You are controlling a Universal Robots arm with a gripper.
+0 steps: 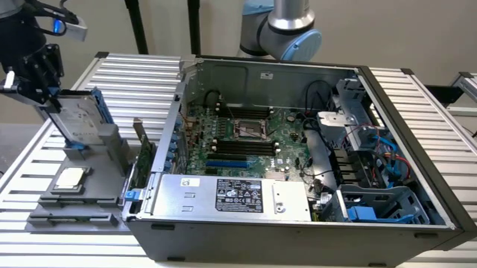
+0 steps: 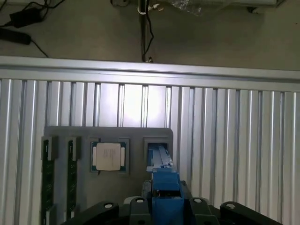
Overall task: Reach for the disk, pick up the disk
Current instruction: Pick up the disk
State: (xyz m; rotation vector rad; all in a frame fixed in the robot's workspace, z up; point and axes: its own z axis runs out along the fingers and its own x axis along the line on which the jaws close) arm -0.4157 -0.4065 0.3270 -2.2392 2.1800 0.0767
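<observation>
Silver-grey, blue-framed metal disk [image 1: 78, 117] upright at nine o'clock of the dark computer case [image 1: 298, 234].
Black gripper [image 2: 165, 199] clamps its edge.

Counter [image 1: 134, 72]: ribbed aluminium slats. Item 1: open computer tower case [image 1: 298, 237], lying on its side, mid-counter. Item 2: grey fixture tray [image 1: 97, 202], flat, beside the case, near the edge at the exterior view's left.

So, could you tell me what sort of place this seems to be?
Probably a robotics lab bench: an open computer case, motherboard exposed, on a ribbed aluminium table, a grey fixture tray beside it, and a robot arm behind.
</observation>
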